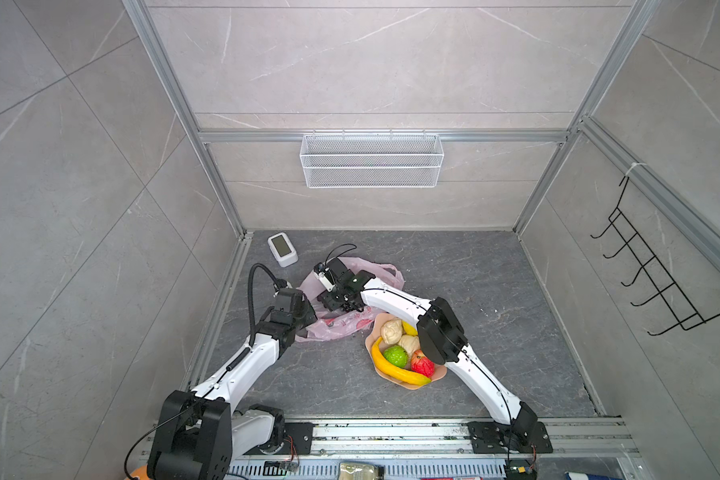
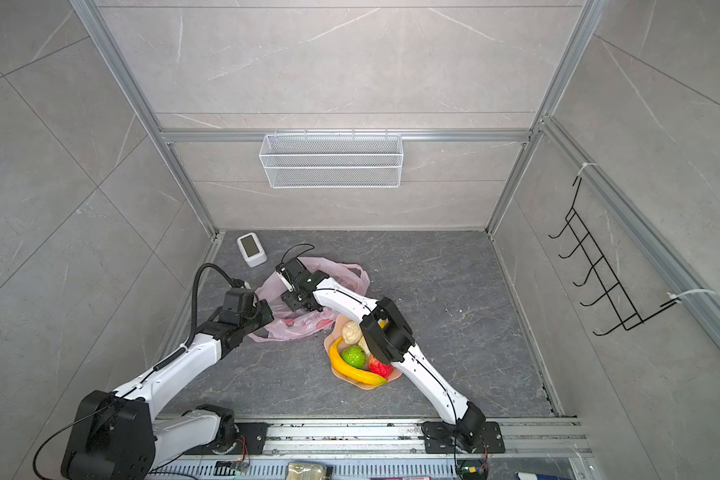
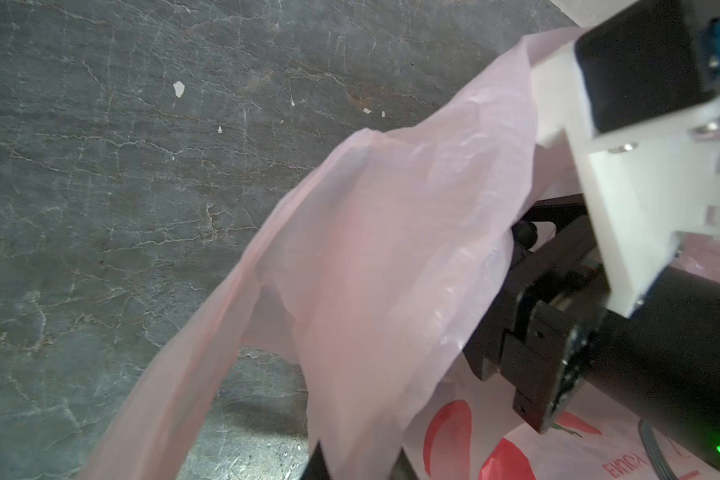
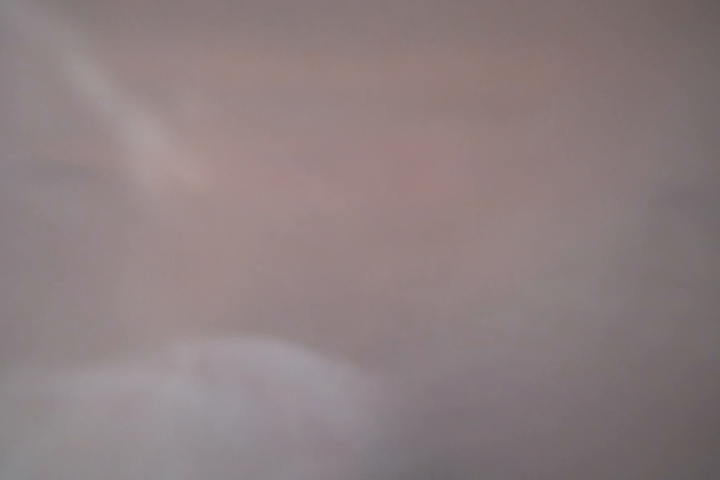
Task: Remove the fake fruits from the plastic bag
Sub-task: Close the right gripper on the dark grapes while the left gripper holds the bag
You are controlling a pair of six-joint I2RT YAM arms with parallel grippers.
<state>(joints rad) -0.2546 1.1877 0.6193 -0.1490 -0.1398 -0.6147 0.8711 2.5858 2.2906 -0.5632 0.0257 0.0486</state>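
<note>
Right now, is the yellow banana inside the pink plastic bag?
No, the banana lies on the peach plate beside the plastic bag.

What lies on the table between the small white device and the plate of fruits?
The pink plastic bag lies there, with the right claw pointing down at it; both top views show this.

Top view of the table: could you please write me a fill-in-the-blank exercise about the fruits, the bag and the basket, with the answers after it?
1. The bumpy fruit beside the banana on the plate is ____ in colour.
2. The plastic bag is translucent ____ with red printing.
3. The white mesh basket hangs on the back ____.
Missing words: green; pink; wall.
</note>
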